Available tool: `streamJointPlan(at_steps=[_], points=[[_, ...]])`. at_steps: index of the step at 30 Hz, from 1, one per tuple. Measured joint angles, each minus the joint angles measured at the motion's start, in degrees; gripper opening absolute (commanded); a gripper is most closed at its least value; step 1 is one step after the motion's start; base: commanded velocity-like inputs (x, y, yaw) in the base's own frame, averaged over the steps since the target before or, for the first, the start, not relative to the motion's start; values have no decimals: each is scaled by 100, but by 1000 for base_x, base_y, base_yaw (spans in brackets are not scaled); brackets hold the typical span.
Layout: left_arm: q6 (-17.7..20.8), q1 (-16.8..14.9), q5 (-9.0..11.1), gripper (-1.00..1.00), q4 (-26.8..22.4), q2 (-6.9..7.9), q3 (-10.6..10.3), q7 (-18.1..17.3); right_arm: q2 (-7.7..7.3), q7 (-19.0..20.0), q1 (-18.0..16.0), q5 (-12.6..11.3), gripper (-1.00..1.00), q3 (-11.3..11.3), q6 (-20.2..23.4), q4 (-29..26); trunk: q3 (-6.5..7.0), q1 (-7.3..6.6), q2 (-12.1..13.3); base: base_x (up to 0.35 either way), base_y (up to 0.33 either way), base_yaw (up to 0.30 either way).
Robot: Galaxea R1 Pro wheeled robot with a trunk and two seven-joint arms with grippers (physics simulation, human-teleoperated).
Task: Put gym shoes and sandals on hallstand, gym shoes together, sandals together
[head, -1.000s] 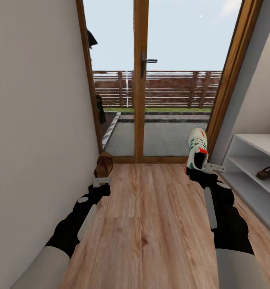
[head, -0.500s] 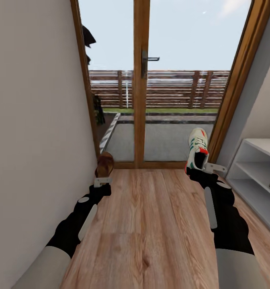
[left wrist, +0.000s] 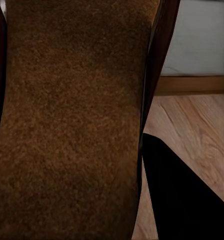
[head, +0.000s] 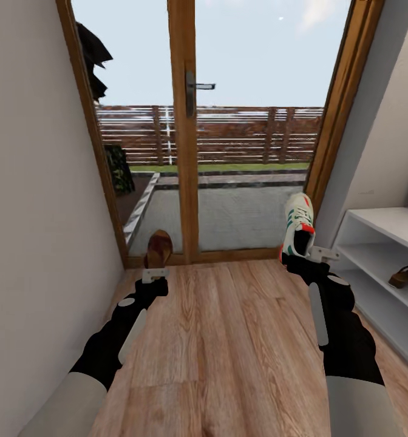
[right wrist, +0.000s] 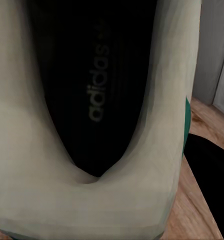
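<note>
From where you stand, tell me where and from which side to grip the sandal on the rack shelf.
Grip the sandal on the hallstand across its strapped upper, coming in from the open front of the shelf, since the shelf above blocks a top approach. Both grippers are full: left gripper holds a sandal, right gripper a gym shoe.

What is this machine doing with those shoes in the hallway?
It is carrying footwear in both arms. The left tool holds a brown sandal; the right tool holds a white gym shoe, both lifted off the wood floor. Another sandal already sits on a shelf of the white rack at right.
</note>
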Motion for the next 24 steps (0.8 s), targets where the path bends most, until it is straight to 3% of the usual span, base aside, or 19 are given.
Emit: streamJointPlan(at_steps=[17,24], points=[[-6,0,0,-100,0,0,-2,0,3,0,0,-1,-100,2,0,0,0,1,0,25,0,-300],[-6,0,0,-100,0,0,-1,0,3,0,0,0,-100,2,6,1,0,-2,0,290,0,-292]])
